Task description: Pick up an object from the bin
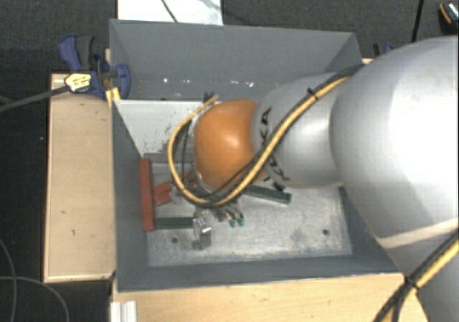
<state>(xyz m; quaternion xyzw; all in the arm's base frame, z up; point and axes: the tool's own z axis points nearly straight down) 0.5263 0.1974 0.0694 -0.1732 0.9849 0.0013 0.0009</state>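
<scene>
- The thing nearest my tool was a short dark bar [172, 222], lying flat on the bin floor in the front-left part, its length running left to right.
- The pincer [201, 236] was low over the floor just at the right end of that bar. I could not tell whether it touched the bar.
- I could not tell whether the pincer was released or clenched, and I saw nothing clearly held in it.
- To the left of the dark bar, a long red-brown strip [147, 195] lay against the left wall, running front to back.
- Just beside that strip, on its right, sat a small orange-red piece [163, 192], a little behind the dark bar.
- To the right of the pincer, a few small green bits [235, 221] lay close together on the floor.
- Further right and back, a dark green bar [271, 196] lay tilted, partly hidden under the wrist.
- The rest of the grey bin [301, 238] floor to the right was bare, speckled metal.
- Above the pincer, the rounded orange cover [222, 143] on the wrist hid the middle of the bin, with looped cables [174, 163] curving round its left side.
- The large silver arm [373, 134] came in from the right and covered the bin's right wall.
</scene>
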